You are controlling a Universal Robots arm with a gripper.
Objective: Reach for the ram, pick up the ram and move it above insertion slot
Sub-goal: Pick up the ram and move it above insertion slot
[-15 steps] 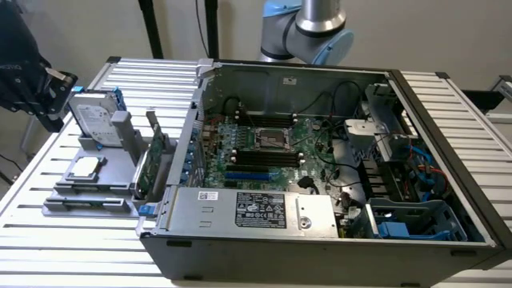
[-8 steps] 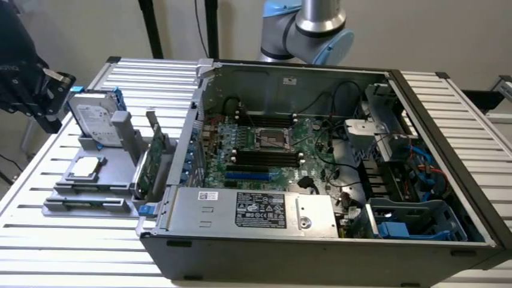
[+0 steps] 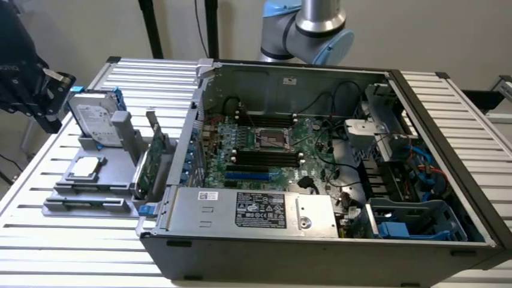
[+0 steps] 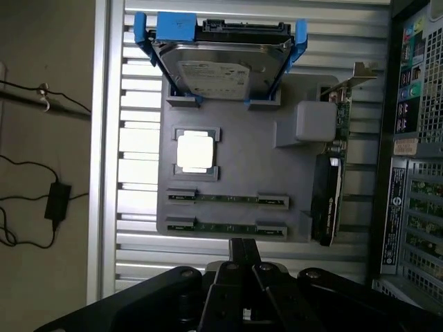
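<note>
two thin green ram sticks, parallel, edge-up in grey holder

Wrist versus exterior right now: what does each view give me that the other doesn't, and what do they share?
Wrist view: the two ram sticks seen from above, lying parallel, and a black cable with adapter off the table. Exterior view: the open case with its motherboard, dark memory slots and power supply. Both: the gray fixture, hard drive and expansion card.
</note>
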